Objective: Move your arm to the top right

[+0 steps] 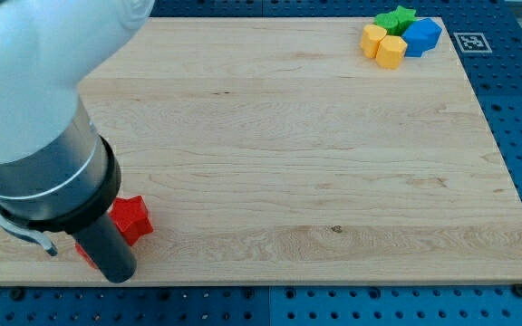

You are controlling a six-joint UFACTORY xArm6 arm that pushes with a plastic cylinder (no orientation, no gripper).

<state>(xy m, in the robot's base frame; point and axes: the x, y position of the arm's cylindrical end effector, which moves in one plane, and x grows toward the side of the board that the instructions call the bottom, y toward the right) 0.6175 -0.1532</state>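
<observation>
My arm fills the view's left side, and its dark rod comes down at the bottom left. My tip (118, 275) rests near the board's bottom-left corner. A red block (132, 217) lies just above and to the right of the tip, touching the rod's side. A second red piece (83, 251) shows at the rod's left, mostly hidden. At the board's top right sits a tight cluster, far from the tip: a green star-shaped block (395, 18), a blue block (422, 36) and two yellow blocks (373, 39) (391, 52).
The wooden board (297, 154) lies on a blue pegboard table (515, 91). A black-and-white marker tag (470, 42) sits just off the board's top right corner. The board's bottom edge runs close under the tip.
</observation>
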